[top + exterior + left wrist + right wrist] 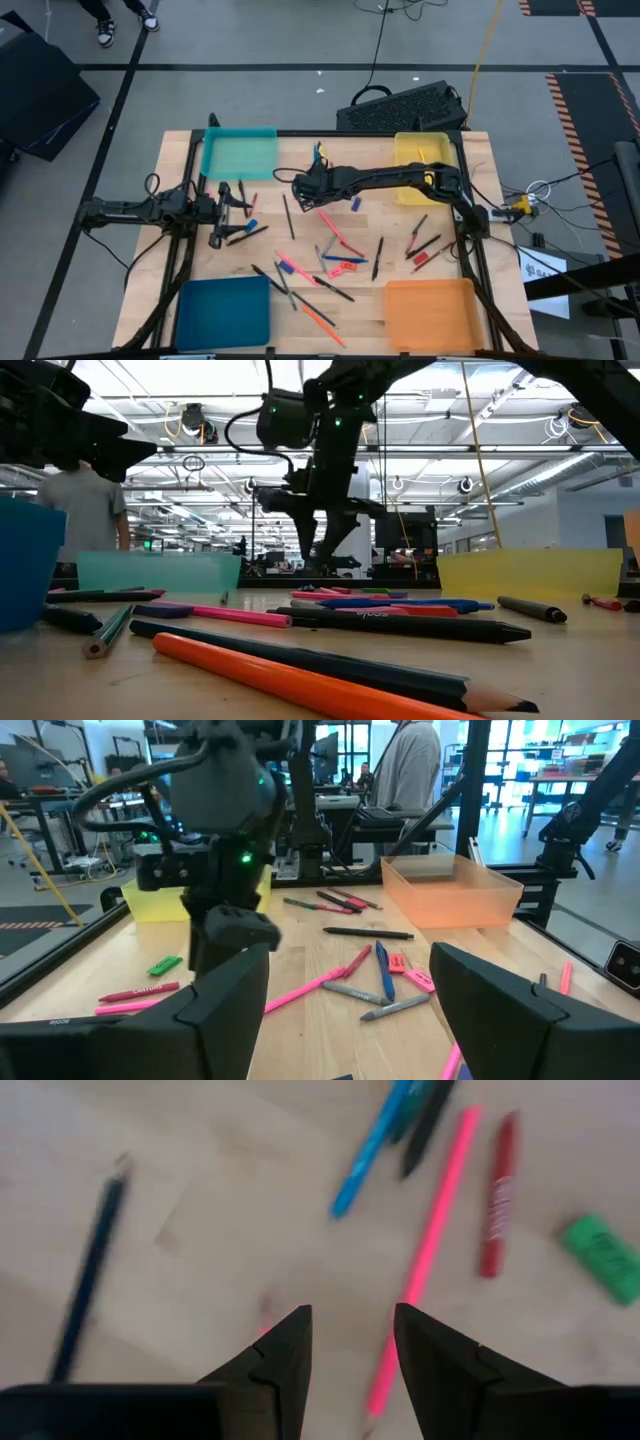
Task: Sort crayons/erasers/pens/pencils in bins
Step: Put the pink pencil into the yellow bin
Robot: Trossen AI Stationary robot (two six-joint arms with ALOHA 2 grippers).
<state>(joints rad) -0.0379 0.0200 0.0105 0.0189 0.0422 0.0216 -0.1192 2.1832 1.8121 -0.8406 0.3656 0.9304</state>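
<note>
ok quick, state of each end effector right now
Left end effector: open, holding nothing, near the teal bin.
Right end effector: open, empty, above the pink pencil mid-table.

The high view looks straight down from well above the table [175, 160], taking in all four bins and floor around it. The low view sits at table-top level, close behind an orange pencil [300, 685], facing across the table to the yellow bin [530, 572] and the room beyond. The left wrist view looks level across the table past its own fingers toward the orange bin [450, 890]. The right wrist view points down, close to the tabletop, at a pink pencil [425, 1250]. Every view shares the scattered sticks mid-table.
</note>
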